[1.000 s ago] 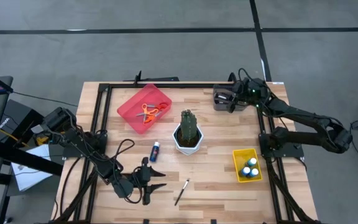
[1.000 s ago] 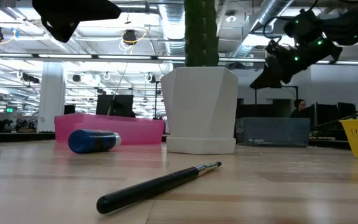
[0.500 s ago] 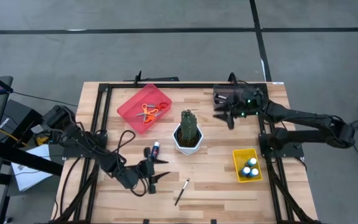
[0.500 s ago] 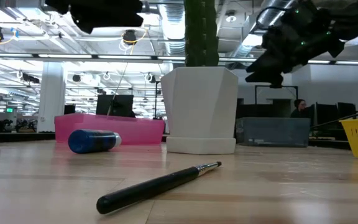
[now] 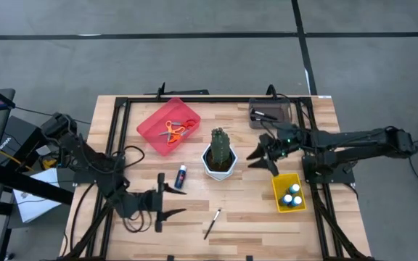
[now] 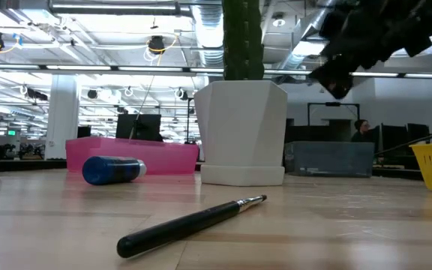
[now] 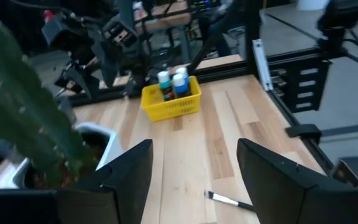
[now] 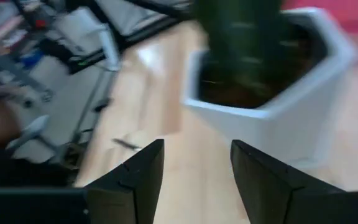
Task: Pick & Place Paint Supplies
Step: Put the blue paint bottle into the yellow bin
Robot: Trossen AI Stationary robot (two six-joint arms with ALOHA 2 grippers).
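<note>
The left claw [image 5: 167, 201] hung above the front part of the wooden table [image 5: 252, 217], to the left of the paintbrush [image 5: 212, 223]. Its fingers were spread apart and held nothing. The right claw [image 5: 261, 155] was between the cactus [image 5: 220, 146] in its white pot [image 5: 217, 168] and the yellow bin [image 5: 280, 196]. Its fingers also stood apart, and nothing was between them.

One paintbrush lay on the table in front of the pot, well apart from both claws. In the low view it lay flat, with the bristles toward the pot. One blue paint bottle [image 5: 181, 175] with a white cap lay on its side just left of the pot, in front of the red tray [image 5: 151, 125]. The orange-handled scissors [image 5: 172, 131] lay inside the red tray, at the back left part of the table. Three more blue bottles [image 5: 292, 196] with white caps stood upright in the yellow bin, at the right side of the table. A grey box [image 5: 270, 114] stood at the back right corner, and something thin and dark lay in it, but I cannot tell what it was.

In the left wrist view, the yellow bin with its bottles was visible beyond the spread fingers [image 7: 128, 175], and the brush tip showed between them.
</note>
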